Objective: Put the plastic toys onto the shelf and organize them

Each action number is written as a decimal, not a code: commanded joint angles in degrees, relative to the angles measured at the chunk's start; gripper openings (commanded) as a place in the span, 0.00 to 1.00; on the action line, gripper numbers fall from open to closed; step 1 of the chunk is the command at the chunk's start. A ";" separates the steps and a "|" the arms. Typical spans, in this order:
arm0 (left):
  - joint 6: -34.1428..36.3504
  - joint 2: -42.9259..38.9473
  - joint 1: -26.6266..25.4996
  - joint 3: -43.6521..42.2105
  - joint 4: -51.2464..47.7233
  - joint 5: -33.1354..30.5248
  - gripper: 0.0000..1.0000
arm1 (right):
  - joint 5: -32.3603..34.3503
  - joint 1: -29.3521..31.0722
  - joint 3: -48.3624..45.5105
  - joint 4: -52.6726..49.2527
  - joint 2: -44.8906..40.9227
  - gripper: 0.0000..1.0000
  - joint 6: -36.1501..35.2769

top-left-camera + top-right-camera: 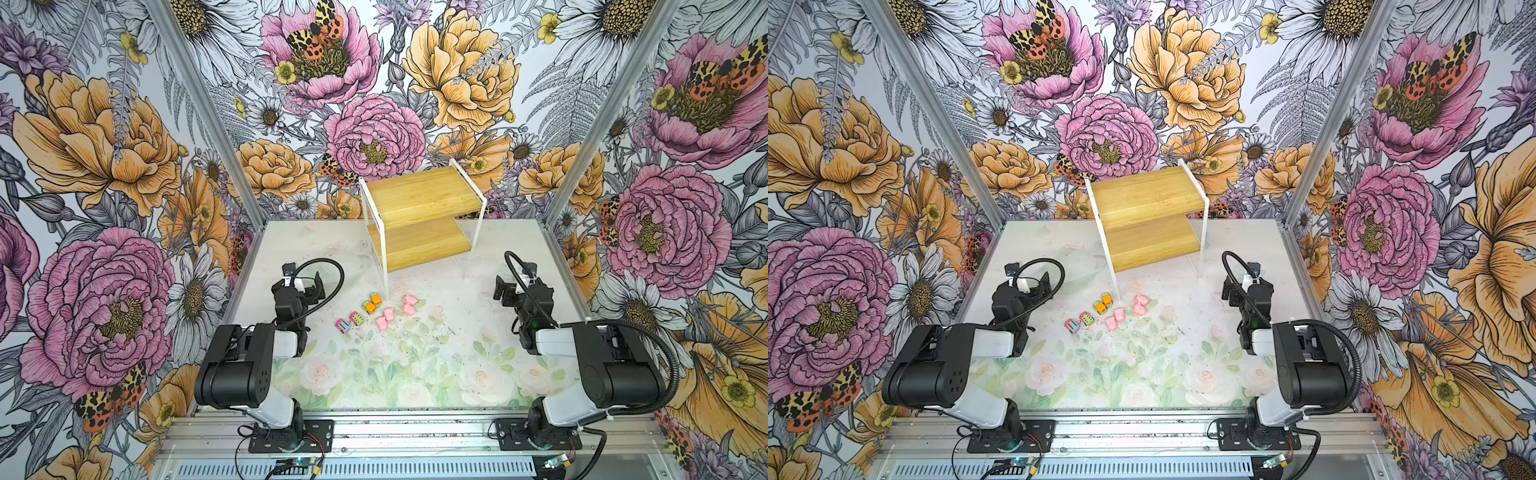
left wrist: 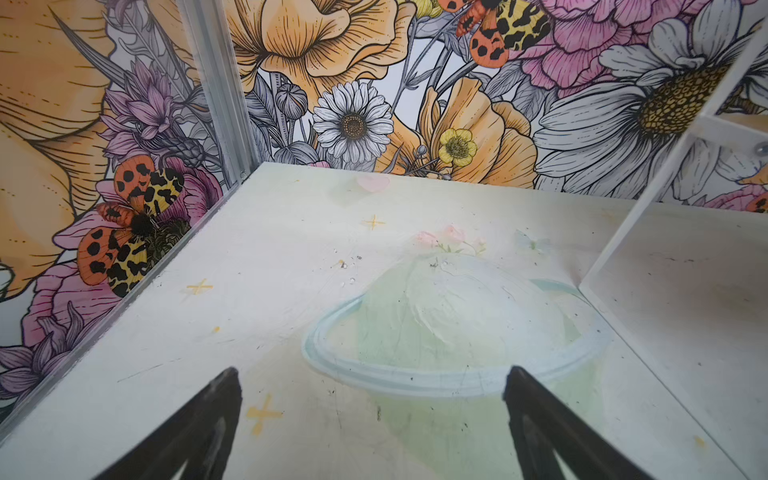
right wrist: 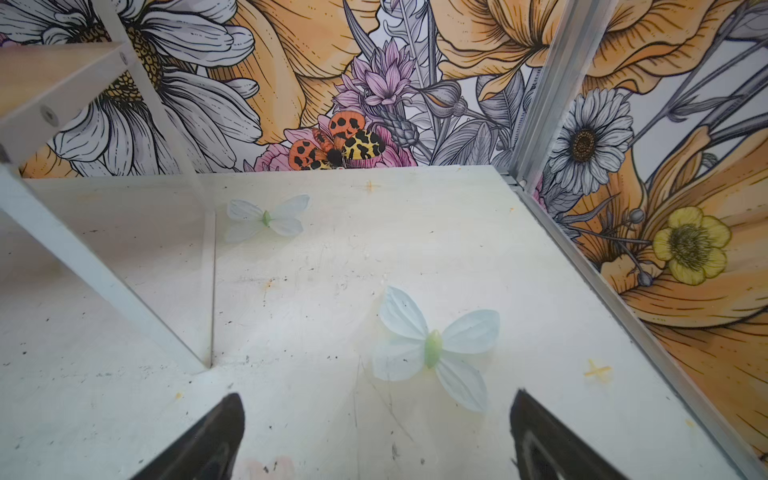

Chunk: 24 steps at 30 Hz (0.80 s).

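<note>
Both released, empty: left gripper point(image 2: 372, 376), right gripper point(image 3: 377, 397). Small pink and orange-green plastic toys point(image 1: 389, 314) clustered on pale tabletop point(image 1: 457, 299), just before two-tier white-framed bamboo shelf point(image 1: 419, 195). Suggest straddling one outer toy, descending vertically.

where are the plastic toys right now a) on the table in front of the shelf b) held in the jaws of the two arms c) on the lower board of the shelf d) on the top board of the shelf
a: the plastic toys lie in a loose row on the table in front of the shelf, and both its boards are bare.
</note>
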 commanded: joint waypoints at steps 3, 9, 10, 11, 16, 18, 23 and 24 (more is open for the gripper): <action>0.78 -0.07 -0.58 0.12 0.47 -1.12 0.99 | 0.66 0.22 0.66 0.48 0.09 0.99 -0.37; 0.73 -0.07 -0.57 0.14 0.52 -1.05 0.99 | 0.66 0.25 0.59 0.49 0.08 0.99 -0.35; 0.77 -0.07 -0.58 0.12 0.50 -1.04 0.99 | 0.66 0.26 0.55 0.60 0.01 1.00 -0.34; 0.76 -0.07 -0.54 0.10 0.49 -1.06 0.99 | 0.60 0.18 0.52 0.63 0.07 0.99 -0.34; 0.78 -0.07 -0.57 0.15 0.46 -1.06 0.99 | 0.70 0.22 0.58 0.72 0.09 0.99 -0.41; 0.78 -0.08 -0.54 0.15 0.52 -1.10 0.99 | 0.55 0.22 0.47 0.77 0.06 1.00 -0.40; -0.47 -1.57 -0.54 -0.62 1.11 -4.50 0.99 | -11.54 -0.10 -0.44 -1.05 -3.38 0.98 -4.59; -0.31 -3.17 -0.60 -0.73 -0.30 -4.36 0.99 | -12.69 -0.38 -0.86 -0.16 -4.03 0.97 -4.65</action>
